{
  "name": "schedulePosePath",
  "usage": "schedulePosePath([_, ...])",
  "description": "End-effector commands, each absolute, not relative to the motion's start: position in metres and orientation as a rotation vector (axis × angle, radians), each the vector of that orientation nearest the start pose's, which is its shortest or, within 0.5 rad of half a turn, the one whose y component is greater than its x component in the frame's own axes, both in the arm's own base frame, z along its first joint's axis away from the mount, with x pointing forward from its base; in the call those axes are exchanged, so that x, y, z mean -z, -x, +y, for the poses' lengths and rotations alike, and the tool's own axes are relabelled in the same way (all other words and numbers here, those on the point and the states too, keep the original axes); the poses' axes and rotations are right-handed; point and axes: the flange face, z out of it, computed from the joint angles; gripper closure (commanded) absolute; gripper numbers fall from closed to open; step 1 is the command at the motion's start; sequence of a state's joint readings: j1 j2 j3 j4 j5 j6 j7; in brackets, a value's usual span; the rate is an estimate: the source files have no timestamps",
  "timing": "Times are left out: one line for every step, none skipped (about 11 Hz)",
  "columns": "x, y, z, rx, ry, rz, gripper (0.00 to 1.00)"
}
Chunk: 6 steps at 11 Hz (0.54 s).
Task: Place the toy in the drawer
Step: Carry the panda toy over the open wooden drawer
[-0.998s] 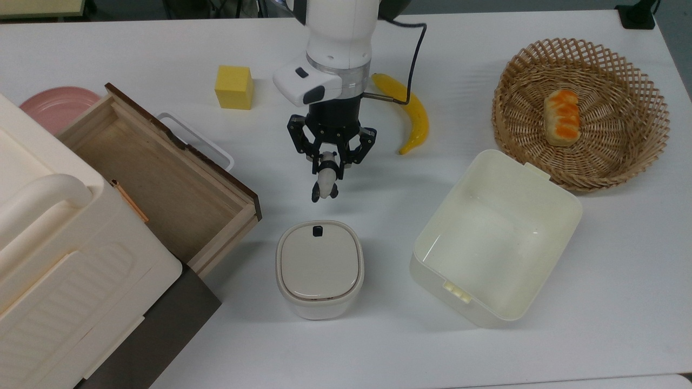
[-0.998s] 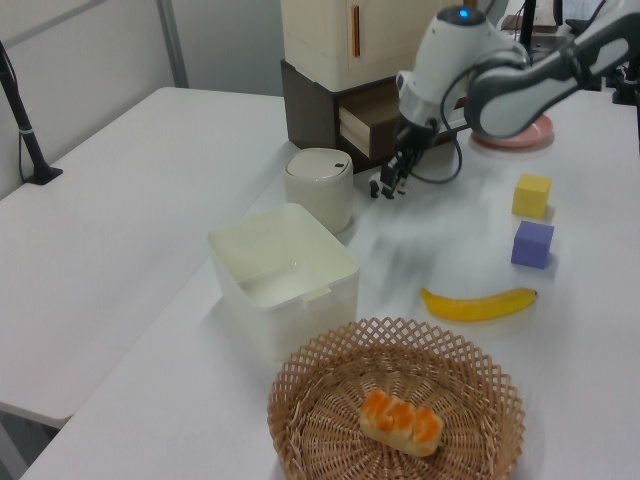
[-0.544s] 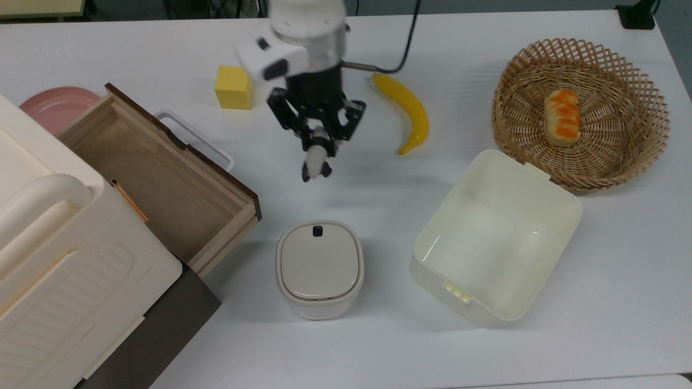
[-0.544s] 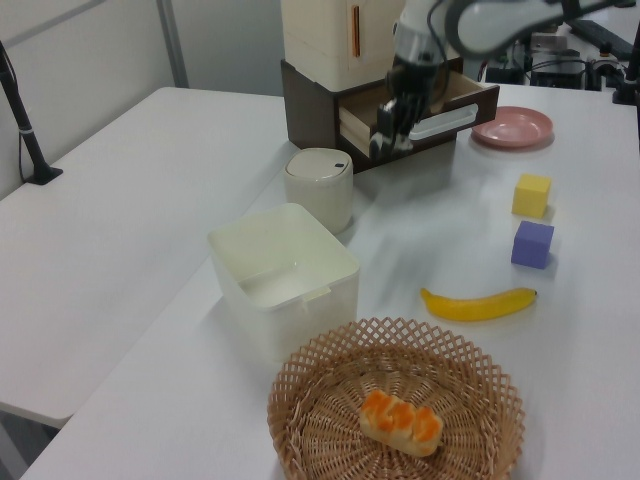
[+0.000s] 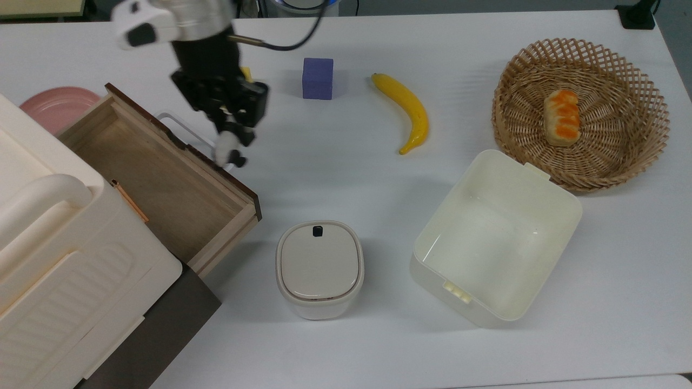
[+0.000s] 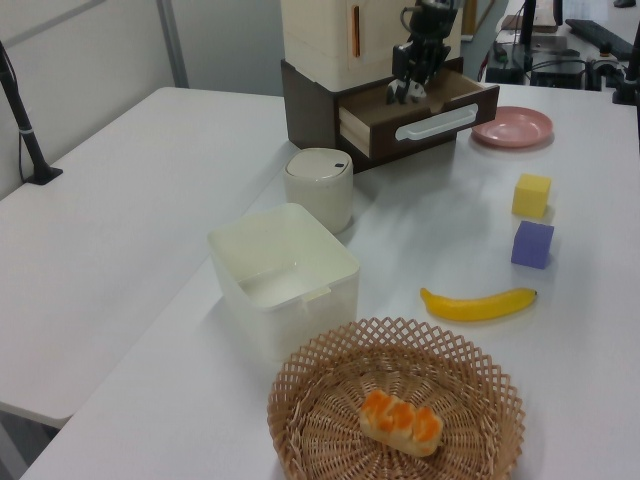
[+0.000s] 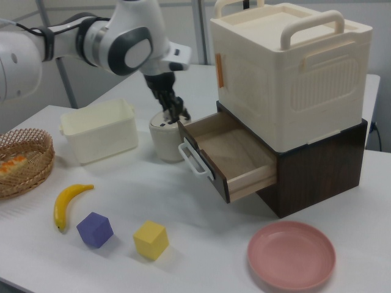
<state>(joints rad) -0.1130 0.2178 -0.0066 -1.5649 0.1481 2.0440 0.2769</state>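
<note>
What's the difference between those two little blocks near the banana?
Colour: the yellow cube is bright yellow, the purple cube is violet. Place: in the left view, the purple cube lies nearer the banana, while the yellow cube sits farther back, toward the pink plate. Pose: in the right view the two are turned at slightly different angles. Both are plain cubes of about the same size, resting on the white table.

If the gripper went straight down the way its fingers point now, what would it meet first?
Probably the drawer's dark front panel or white handle. The gripper, shut on the toy, hangs about over that front edge in the top view, not clearly past it over the wooden floor. Depth is hard to judge.
</note>
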Motion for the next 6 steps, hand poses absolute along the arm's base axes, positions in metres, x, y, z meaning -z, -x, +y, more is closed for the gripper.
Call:
schedulePosePath([-0.544, -0.644, -0.128, 0.374, 2.852, 0.739, 1.00])
schedulePosePath([-0.533, -0.642, -0.152, 0.359, 2.859, 0.749, 1.00])
schedulePosePath([-0.517, -0.647, -0.167, 0.361, 2.863, 0.765, 1.00])
schedulePosePath([-0.511, -0.654, -0.175, 0.436, 2.853, 0.784, 1.00])
schedulePosePath([-0.512, -0.658, -0.179, 0.505, 2.848, 0.791, 1.00])
schedulePosePath([-0.504, -0.661, -0.181, 0.512, 2.861, 0.788, 0.97])
